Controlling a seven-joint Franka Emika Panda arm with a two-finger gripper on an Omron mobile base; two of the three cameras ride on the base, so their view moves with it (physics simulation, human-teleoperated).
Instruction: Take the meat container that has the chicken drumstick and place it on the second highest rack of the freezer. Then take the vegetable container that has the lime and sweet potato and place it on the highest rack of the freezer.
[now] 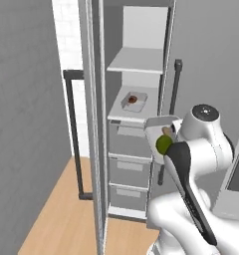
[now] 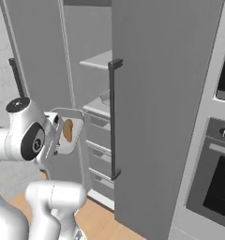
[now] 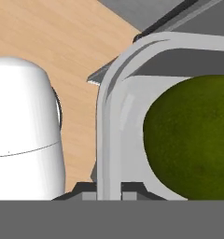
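My gripper (image 3: 108,191) is shut on the rim of the grey vegetable container (image 3: 107,126), which it holds tilted in front of the open freezer (image 1: 141,30). The lime (image 3: 193,135) lies in the tray close to the camera. In the left base view the container (image 1: 155,123) carries the lime (image 1: 164,144) and the sweet potato (image 1: 166,131) at about the height of the top drawer. The sweet potato (image 2: 67,130) also shows in the right base view. The highest rack (image 1: 136,62) is bare. The meat container (image 1: 134,101) with the chicken drumstick (image 1: 133,99) sits on the shelf below it.
The freezer door (image 1: 89,124) stands open to the left, its dark bar handle (image 1: 71,134) facing outward. Grey drawers (image 1: 129,172) sit under the shelves. A closed door with a bar handle (image 2: 113,117) is to the right, then an oven (image 2: 217,183). Wood floor (image 1: 57,219) lies below.
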